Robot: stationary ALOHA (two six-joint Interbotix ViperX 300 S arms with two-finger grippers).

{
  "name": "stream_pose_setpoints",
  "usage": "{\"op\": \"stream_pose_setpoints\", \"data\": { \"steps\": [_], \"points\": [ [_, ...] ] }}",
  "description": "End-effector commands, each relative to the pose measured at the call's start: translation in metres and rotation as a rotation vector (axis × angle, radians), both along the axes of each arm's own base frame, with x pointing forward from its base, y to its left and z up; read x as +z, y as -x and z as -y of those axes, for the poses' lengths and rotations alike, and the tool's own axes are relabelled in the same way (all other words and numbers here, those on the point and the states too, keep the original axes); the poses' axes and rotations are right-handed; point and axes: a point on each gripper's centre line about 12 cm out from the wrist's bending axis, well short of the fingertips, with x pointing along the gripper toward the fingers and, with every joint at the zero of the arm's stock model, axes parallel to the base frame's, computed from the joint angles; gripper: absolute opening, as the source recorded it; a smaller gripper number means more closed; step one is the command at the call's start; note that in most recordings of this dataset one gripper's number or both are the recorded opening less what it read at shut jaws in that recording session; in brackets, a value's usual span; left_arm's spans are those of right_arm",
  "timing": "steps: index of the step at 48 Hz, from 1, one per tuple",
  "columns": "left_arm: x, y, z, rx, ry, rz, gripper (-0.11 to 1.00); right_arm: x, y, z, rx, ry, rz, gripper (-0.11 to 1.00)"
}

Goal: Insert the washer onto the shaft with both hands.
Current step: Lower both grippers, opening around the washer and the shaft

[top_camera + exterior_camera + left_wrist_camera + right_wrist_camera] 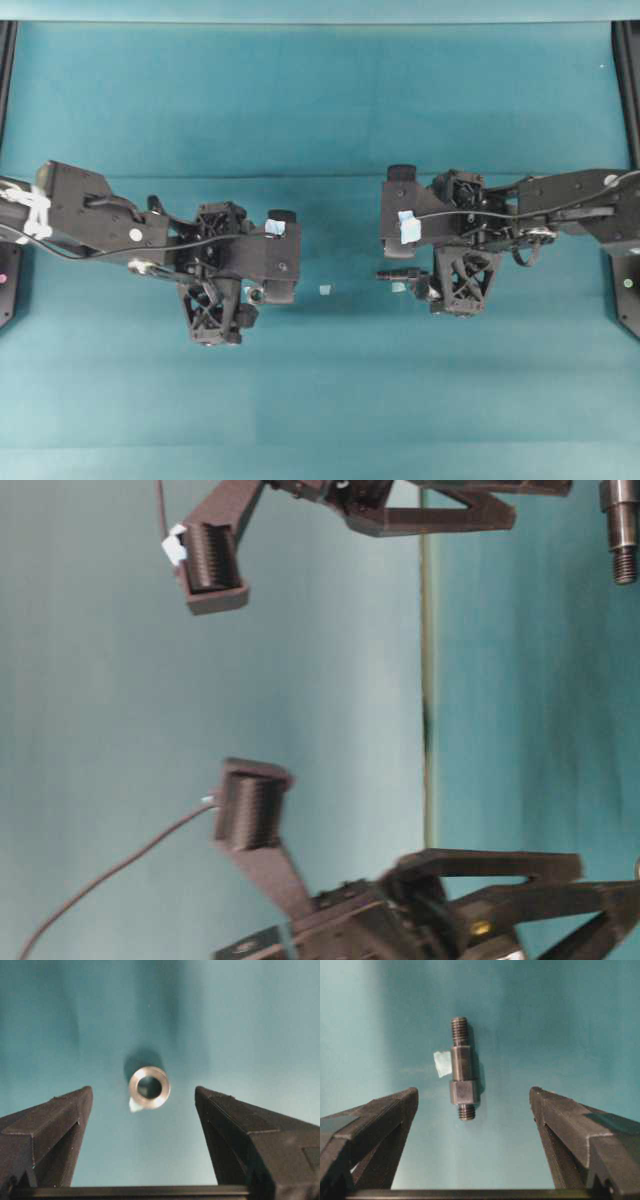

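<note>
My left gripper (145, 1110) spread wide, washer (149, 1087) just ahead between fingers — right gripper (472, 1115) likewise released, shaft (462, 1068) ahead, untouched.

Teal table cover (320, 400) — pale tape scraps (324, 290) lie mid-table — black frame posts (628, 90).

A flat teal table surface (320, 110) carries everything. A small silvery metal ring washer (149, 1087) lies flat on it, a pale tape scrap (134, 1105) touching its edge. Well apart lies a short dark grey stepped metal shaft (462, 1070), another pale tape scrap (441, 1063) just beside it.
</note>
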Motion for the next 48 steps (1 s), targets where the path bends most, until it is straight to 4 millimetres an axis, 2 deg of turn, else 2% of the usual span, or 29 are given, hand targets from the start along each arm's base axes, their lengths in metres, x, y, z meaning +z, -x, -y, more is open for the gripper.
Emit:
{"op": "stream_pose_setpoints", "data": {
  "steps": [1, 11, 28, 48],
  "points": [
    [0.000, -0.003, 0.001, 0.001, 0.003, 0.020, 0.86, 0.003, -0.004, 0.001, -0.011, -0.004, 0.014, 0.93],
    [-0.012, -0.003, 0.002, 0.012, 0.008, -0.006, 0.86, -0.004, -0.005, 0.001, -0.011, -0.004, 0.003, 0.93],
    [-0.019, -0.004, 0.001, 0.017, 0.010, -0.008, 0.85, -0.022, -0.006, 0.001, -0.006, -0.004, -0.035, 0.93],
    [-0.021, -0.005, 0.001, 0.018, 0.011, -0.003, 0.85, -0.030, -0.007, -0.001, -0.003, -0.005, -0.046, 0.93]
  ]
}}
